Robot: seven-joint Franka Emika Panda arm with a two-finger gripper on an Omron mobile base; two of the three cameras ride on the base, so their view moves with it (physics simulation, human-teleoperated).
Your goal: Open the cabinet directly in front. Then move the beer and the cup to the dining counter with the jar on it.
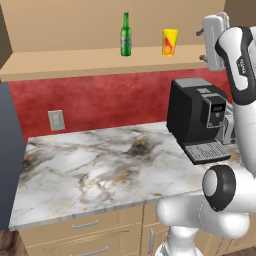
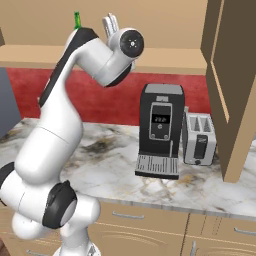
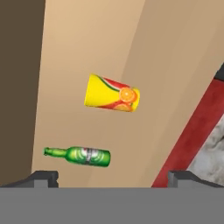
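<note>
The cabinet (image 1: 75, 59) stands open, its door (image 2: 231, 80) swung out to the right. On its shelf the green beer (image 1: 125, 35) stands upright, and the yellow cup (image 1: 169, 42) stands to its right. My gripper (image 1: 201, 46) hovers open at shelf height just right of the cup, apart from it and holding nothing. In the right base view the gripper (image 2: 111, 22) sits above the arm, and the beer's top (image 2: 77, 20) peeks out behind it. The rolled hand view shows the cup (image 3: 111, 93) and beer (image 3: 78, 156) lying sideways ahead of my open gripper (image 3: 113, 178).
Below the shelf, a black coffee machine (image 1: 197, 117) and a silver toaster (image 2: 200, 137) stand on the marble worktop (image 1: 100, 165) against the red wall. A wall outlet (image 1: 56, 120) is at the left. Tan drawers (image 1: 85, 230) run under the worktop.
</note>
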